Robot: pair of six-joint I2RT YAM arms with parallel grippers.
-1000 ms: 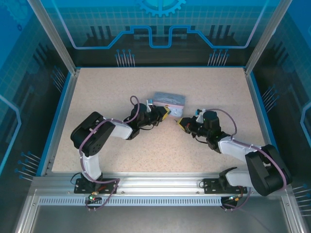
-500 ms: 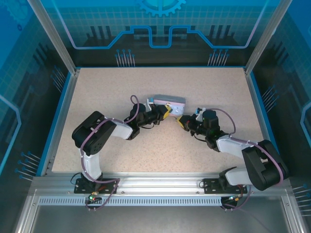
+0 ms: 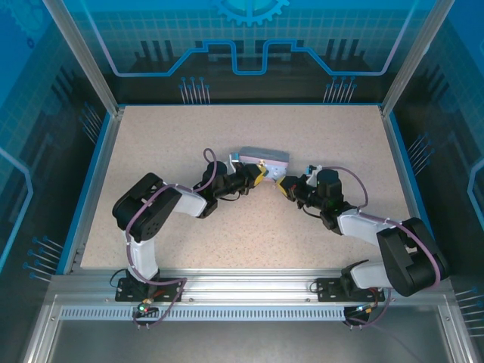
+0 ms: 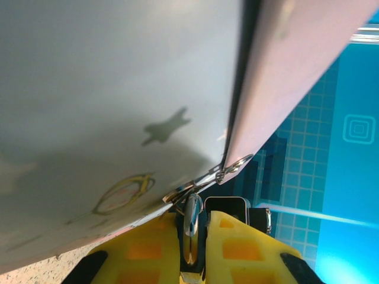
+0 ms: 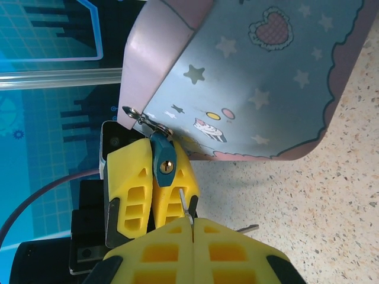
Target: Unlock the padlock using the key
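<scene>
The padlock (image 5: 161, 155), a small teal body with a brass keyhole facing me, hangs from the clasp of the pale blue cartoon tin (image 5: 266, 77). My left gripper (image 5: 155, 177) is shut on it, one yellow finger on each side. In the left wrist view the padlock (image 4: 192, 225) sits edge-on between the left gripper (image 4: 197, 239) fingers, beside the tin's printed face (image 4: 106, 89). My right gripper (image 5: 191, 223) is shut on the key (image 5: 185, 204), whose thin blade points up at the lock, a short way below the keyhole. From above, both grippers (image 3: 259, 175) (image 3: 286, 184) meet at the tin's front.
A second thin key (image 5: 246, 228) sticks out sideways beside my right fingers, over the speckled table (image 5: 331, 195). The tin (image 3: 263, 159) stands tipped up on the table, with open tabletop around it and blue enclosure walls beyond.
The tin has tilted a little. My right gripper has moved slightly up with the key, closing on the left gripper and the lock.
</scene>
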